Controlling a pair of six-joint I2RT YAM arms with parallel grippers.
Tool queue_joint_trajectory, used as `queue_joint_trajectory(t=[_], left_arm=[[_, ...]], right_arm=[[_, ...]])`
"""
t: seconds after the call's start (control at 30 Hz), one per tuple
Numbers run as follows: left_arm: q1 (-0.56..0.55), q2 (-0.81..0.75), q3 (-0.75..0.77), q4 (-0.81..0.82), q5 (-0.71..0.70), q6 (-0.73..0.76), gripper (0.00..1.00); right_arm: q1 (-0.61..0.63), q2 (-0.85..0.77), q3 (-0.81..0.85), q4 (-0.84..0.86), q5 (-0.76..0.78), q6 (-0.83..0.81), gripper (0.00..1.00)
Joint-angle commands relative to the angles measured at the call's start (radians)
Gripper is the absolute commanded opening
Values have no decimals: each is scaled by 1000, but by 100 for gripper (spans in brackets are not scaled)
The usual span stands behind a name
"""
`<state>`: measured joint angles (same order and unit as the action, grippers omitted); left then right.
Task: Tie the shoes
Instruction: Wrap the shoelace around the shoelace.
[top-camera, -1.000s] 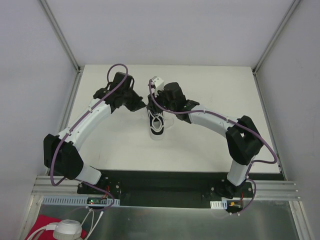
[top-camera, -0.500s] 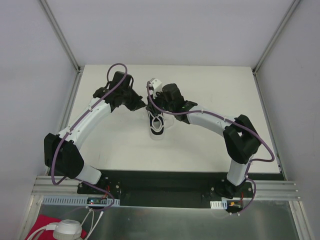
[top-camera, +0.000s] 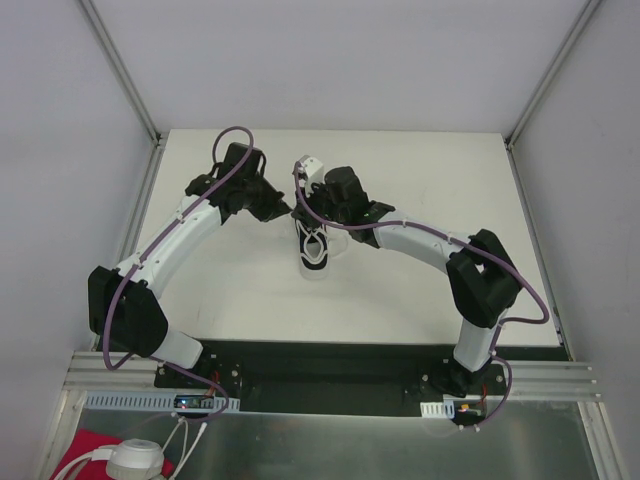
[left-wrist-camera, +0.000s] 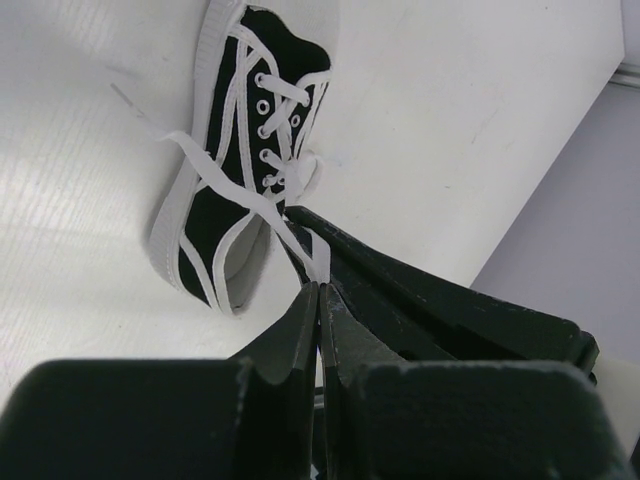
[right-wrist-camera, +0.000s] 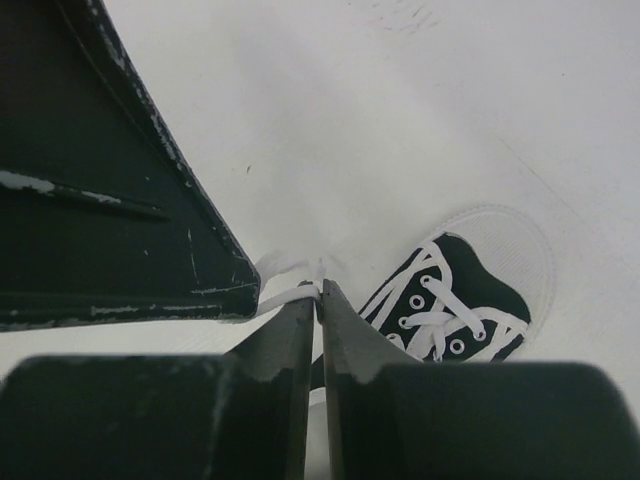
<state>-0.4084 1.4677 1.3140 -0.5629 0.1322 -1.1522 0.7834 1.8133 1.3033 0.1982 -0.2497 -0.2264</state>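
**Both sets of fingers pinched on the laces above the sneaker's heel**

The black sneaker (top-camera: 314, 248) with its white sole sits upright near the middle of the white tabletop (top-camera: 420, 170). Its toe points toward the arms' bases and its heel toward the far edge. Both arms curve inward from their sides and meet just beyond the heel end.

In the left wrist view, the left fingers (left-wrist-camera: 312, 305) are pressed together. A thin white lace (left-wrist-camera: 305, 245) rises from the sneaker's upper eyelets and runs straight into their tips, so they grip it. From the tips it crosses the left side of the sneaker, and its loose end sticks out in the air. The dark body of the other arm's fingers lies just to the right, very close by.

In the right wrist view, the right fingers (right-wrist-camera: 310, 310) are drawn almost fully together, with only a hairline seam between them. A piece of white lace enters at their tips from the left, pinched there. The sneaker's laced front shows below and to the right of those tips, resting on the tabletop. The left arm's fingers fill the upper left of that view, nearly touching the right ones.
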Motion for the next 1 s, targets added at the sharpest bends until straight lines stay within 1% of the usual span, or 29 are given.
queue_joint_trajectory(t=[0.0,0.03,0.47,0.5,0.53,0.57,0.63,0.7,0.87,0.9,0.97], left_arm=[[13,-7,-1,-11,14,-6,0],[14,-9,-2,-11,12,-7,0],[19,-12,-12,-11,14,-9,0],[20,-12,-12,-11,17,-3,7],[19,-12,-13,-12,17,0,19],[19,-13,-18,-11,17,2,39],[19,-23,-28,-11,6,3,54],[20,-29,-36,-11,-9,5,56],[31,-41,-44,-11,-37,6,53],[40,-40,-48,-11,-43,5,48],[51,-33,-56,-11,-31,9,42]], right_arm=[[7,-62,8,67,-19,9,6],[7,-68,5,66,-16,9,1],[4,-114,-65,106,35,22,1],[1,-118,-70,107,36,25,1],[-4,-126,-73,109,36,32,1],[-7,-129,-79,116,35,36,1],[-13,-140,-93,121,29,44,1],[-18,-144,-102,130,21,50,1],[-29,-143,-104,135,1,64,1],[-30,-144,-107,133,1,67,1],[-35,-141,-104,135,-8,76,1]])
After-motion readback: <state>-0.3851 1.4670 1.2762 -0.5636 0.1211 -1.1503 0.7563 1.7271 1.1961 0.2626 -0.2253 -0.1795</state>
